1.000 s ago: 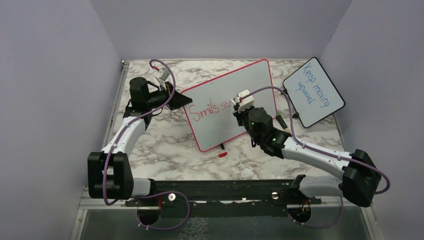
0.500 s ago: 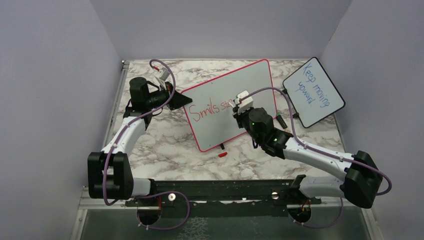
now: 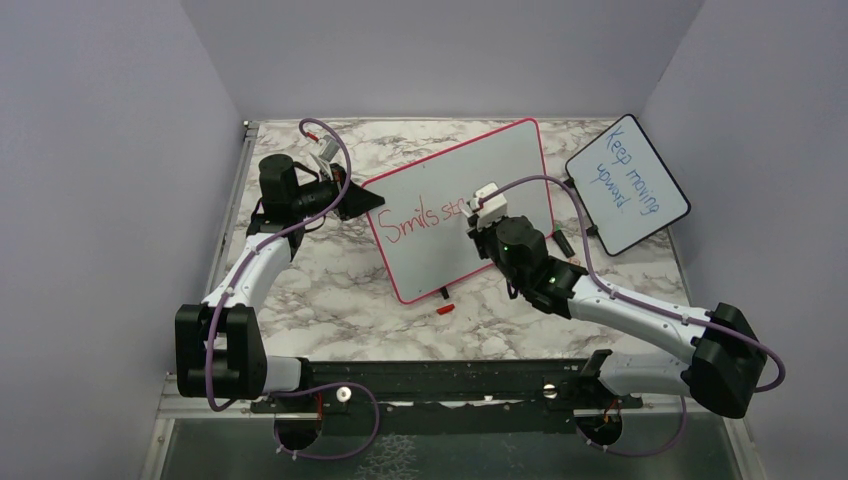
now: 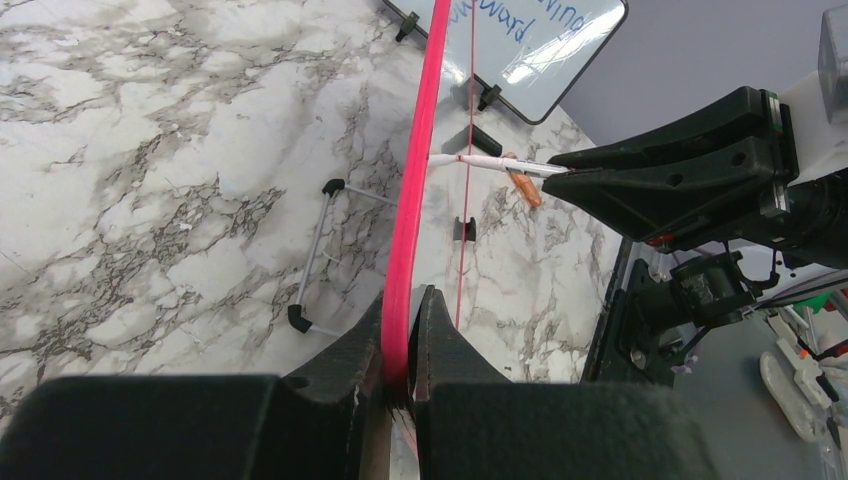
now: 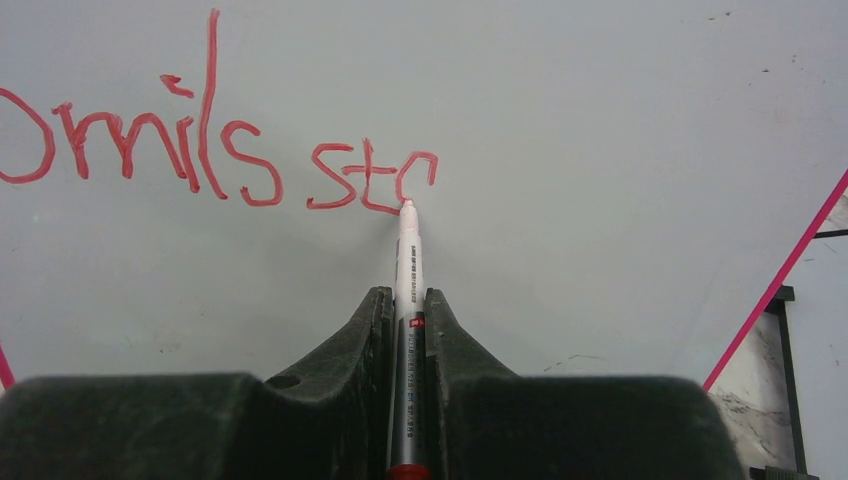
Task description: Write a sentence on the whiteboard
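A desk topped in white marble with grey veins takes up the bottom of a small enclosure. Plain pale lavender walls close it in on three sides: the left wall, the far wall and the right wall. A metal strip edges the desk's left side. A black rail runs along its near edge. The light is soft and even.

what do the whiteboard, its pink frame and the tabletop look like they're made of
The whiteboard face looks like a smooth coated panel, flat and evenly white with a soft sheen. Its pink frame is probably moulded plastic, judging by its smooth surface and uniform colour. The tabletop shows a grey-veined marble pattern, which may be printed laminate rather than stone.
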